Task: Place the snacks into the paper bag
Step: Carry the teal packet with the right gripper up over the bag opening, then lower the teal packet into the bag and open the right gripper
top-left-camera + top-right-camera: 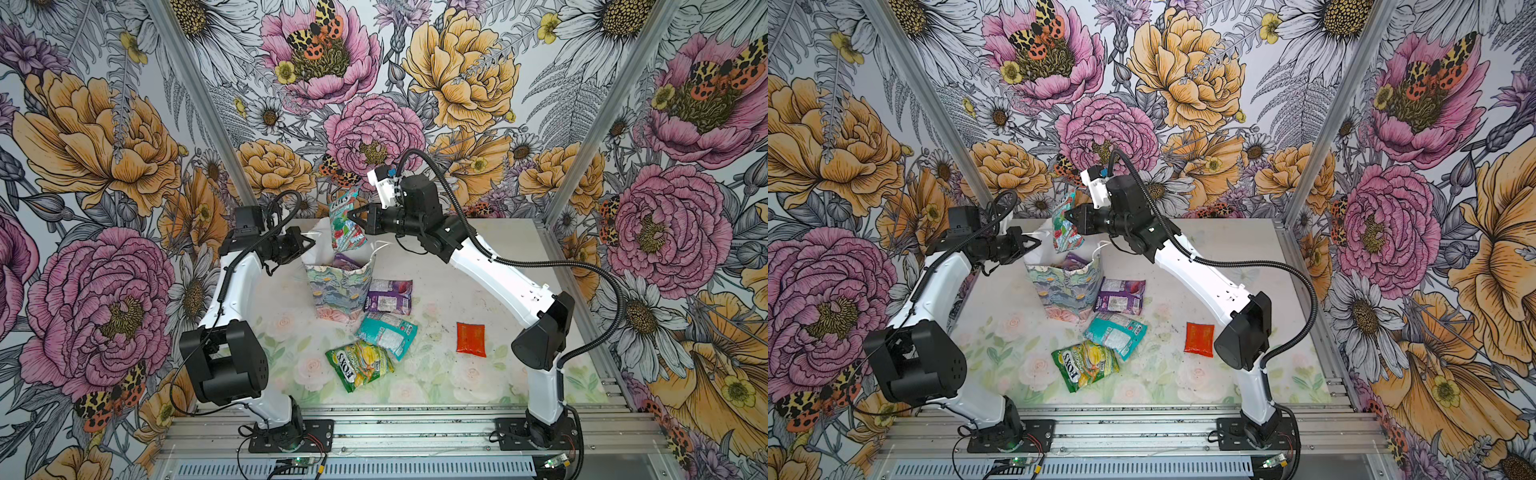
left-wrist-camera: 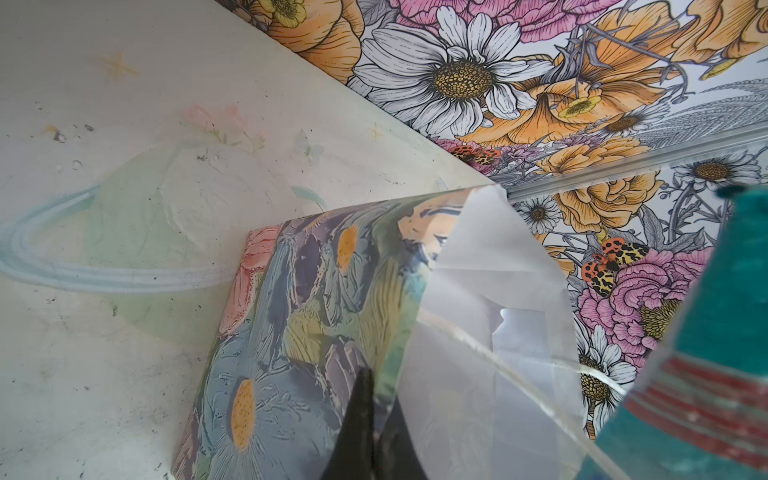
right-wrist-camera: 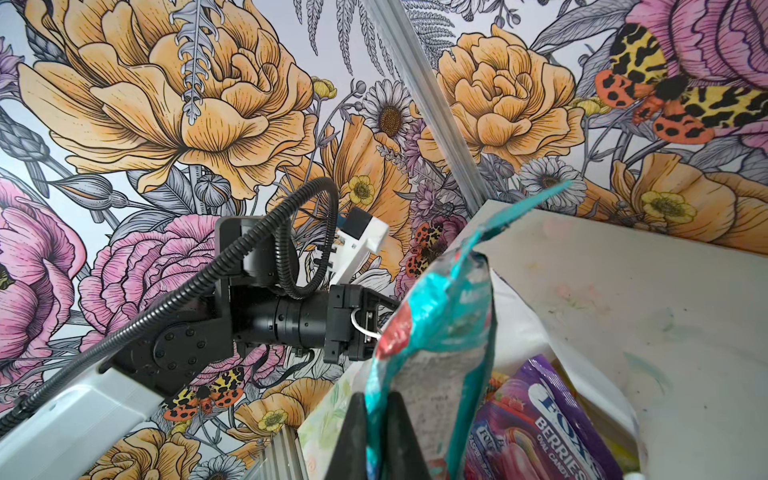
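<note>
The paper bag [image 1: 338, 293] [image 1: 1065, 293] stands upright on the left part of the table, mouth open. My left gripper [image 1: 311, 241] [image 1: 1037, 241] [image 2: 380, 384] is shut on the bag's left rim, its black fingers [image 2: 361, 419] pinching the printed wall [image 2: 311, 311]. My right gripper [image 1: 351, 216] [image 1: 1068, 216] [image 3: 376, 399] is shut on a teal-and-red snack packet [image 1: 345, 226] [image 1: 1064, 230] [image 3: 436, 332], which hangs above the bag's mouth. Inside the bag lies a purple packet [image 1: 347, 262] [image 3: 552, 415]. On the table are a purple packet [image 1: 388, 296], a teal packet [image 1: 386, 334], a green packet [image 1: 359, 365] and a red sachet [image 1: 471, 338].
Flowered walls close in the table on three sides, the back wall just behind the bag. An aluminium rail [image 1: 415, 432] with both arm bases runs along the front edge. The bag's white cord handle [image 2: 498, 365] crosses the left wrist view.
</note>
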`<state>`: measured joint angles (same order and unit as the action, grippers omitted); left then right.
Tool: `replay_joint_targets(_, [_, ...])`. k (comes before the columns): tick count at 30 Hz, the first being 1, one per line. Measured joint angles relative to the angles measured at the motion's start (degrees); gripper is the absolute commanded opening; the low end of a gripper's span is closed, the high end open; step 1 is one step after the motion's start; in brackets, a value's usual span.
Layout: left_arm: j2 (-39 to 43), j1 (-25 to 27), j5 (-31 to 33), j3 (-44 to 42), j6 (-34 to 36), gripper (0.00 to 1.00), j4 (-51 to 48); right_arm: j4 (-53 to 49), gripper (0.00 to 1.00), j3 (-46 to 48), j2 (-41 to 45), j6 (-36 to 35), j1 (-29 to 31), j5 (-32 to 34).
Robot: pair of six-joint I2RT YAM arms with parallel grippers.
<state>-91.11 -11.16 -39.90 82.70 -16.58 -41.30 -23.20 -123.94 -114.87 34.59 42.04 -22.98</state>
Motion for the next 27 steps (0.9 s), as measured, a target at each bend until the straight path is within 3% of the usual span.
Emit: replay_joint_targets(27, [0.0,0.0,0.0,0.0,0.0,0.00,0.0,-0.2,0.00,0.0,-5.6,2.7,2.6,-1.8])
